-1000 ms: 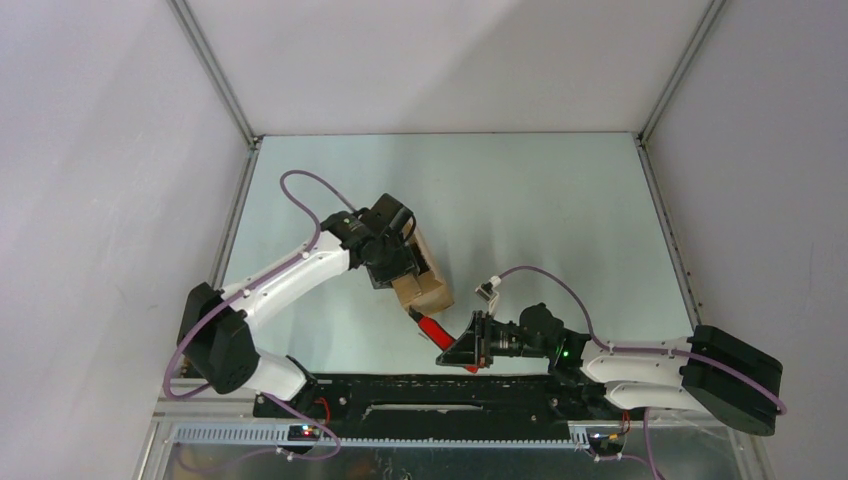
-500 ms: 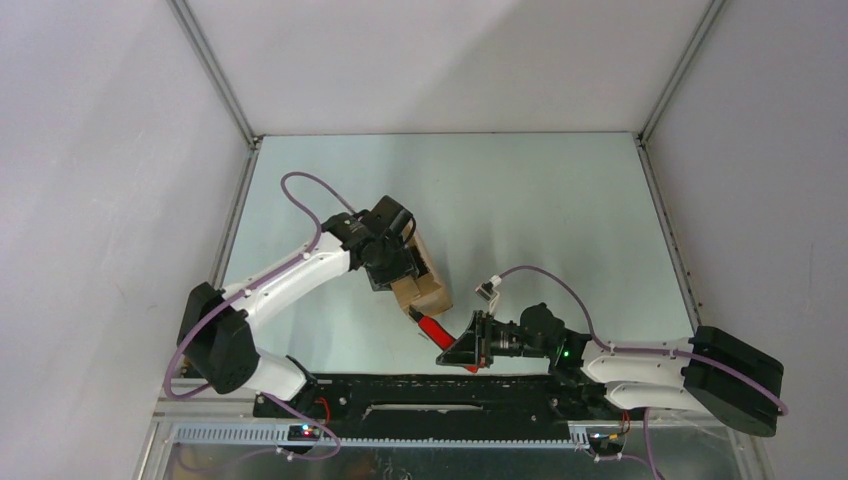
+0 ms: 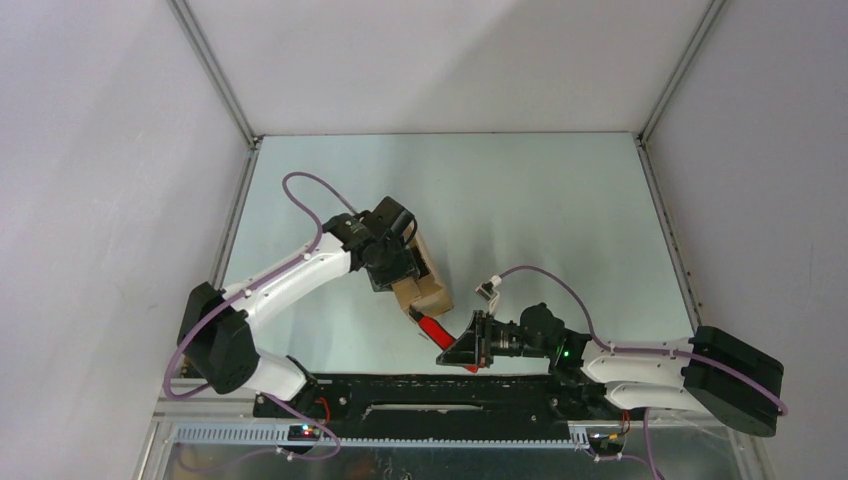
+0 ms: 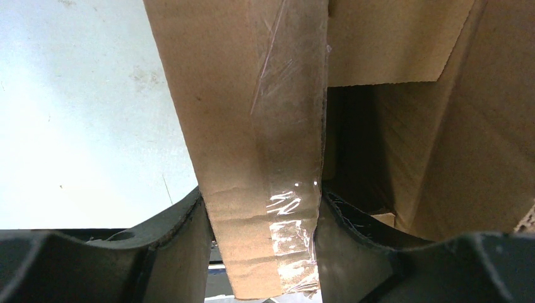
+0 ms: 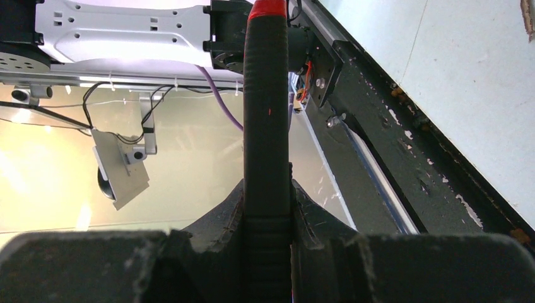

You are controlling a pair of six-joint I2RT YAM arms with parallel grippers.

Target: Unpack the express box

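The express box [image 3: 423, 282] is a small brown carton on the table, left of centre. My left gripper [image 3: 397, 262] is shut on one of its flaps. In the left wrist view the taped flap [image 4: 252, 126] stands between my two fingers and the box's dark inside [image 4: 353, 145] shows to the right. My right gripper [image 3: 462, 345] is shut on the red-and-black utility knife [image 3: 433, 326], whose tip points up-left toward the box's near corner. In the right wrist view the knife's black handle [image 5: 267, 126] runs straight up from the jaws. No white label shows.
The black base rail [image 3: 430, 395] runs along the table's near edge under both arms. Metal frame posts [image 3: 215, 75] and white walls bound the pale table [image 3: 540, 210] on the left, right and back. Purple cables [image 3: 545, 275] loop over both arms.
Almost nothing differs. My left gripper and the box have shifted very slightly; the right arm and knife have stayed where they were.
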